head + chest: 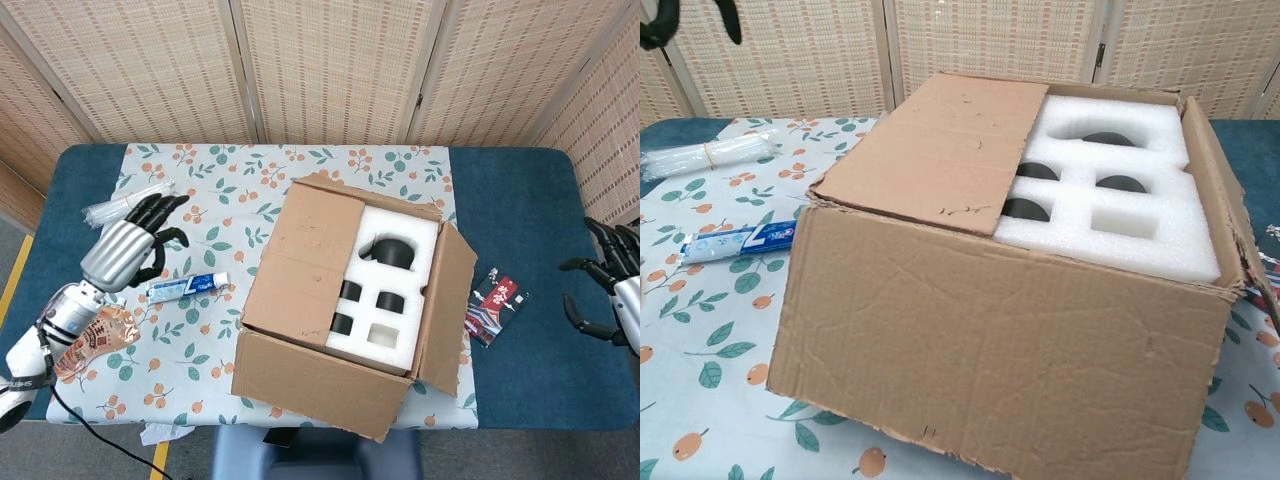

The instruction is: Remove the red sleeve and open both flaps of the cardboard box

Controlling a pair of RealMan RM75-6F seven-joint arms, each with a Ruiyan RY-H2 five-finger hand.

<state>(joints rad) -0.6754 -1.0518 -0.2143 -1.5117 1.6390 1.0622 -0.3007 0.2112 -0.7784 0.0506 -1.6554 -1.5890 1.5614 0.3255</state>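
The cardboard box (340,310) sits mid-table. Its left flap (305,255) lies flat over the left half, also in the chest view (940,150). Its right flap (447,300) stands outward at the right. White foam (388,290) with dark pieces in its pockets shows in the uncovered half. A small red printed sleeve (495,305) lies flat on the blue table, right of the box. My left hand (130,250) hovers over the cloth left of the box, fingers apart, holding nothing; its fingertips (665,20) show in the chest view's corner. My right hand (618,298) is at the right frame edge, fingers spread, empty.
A toothpaste tube (188,287) lies between my left hand and the box. A bundle of clear straws (125,205) is at the back left. An orange snack bag (92,340) sits near the front left edge. A woven screen stands behind the table.
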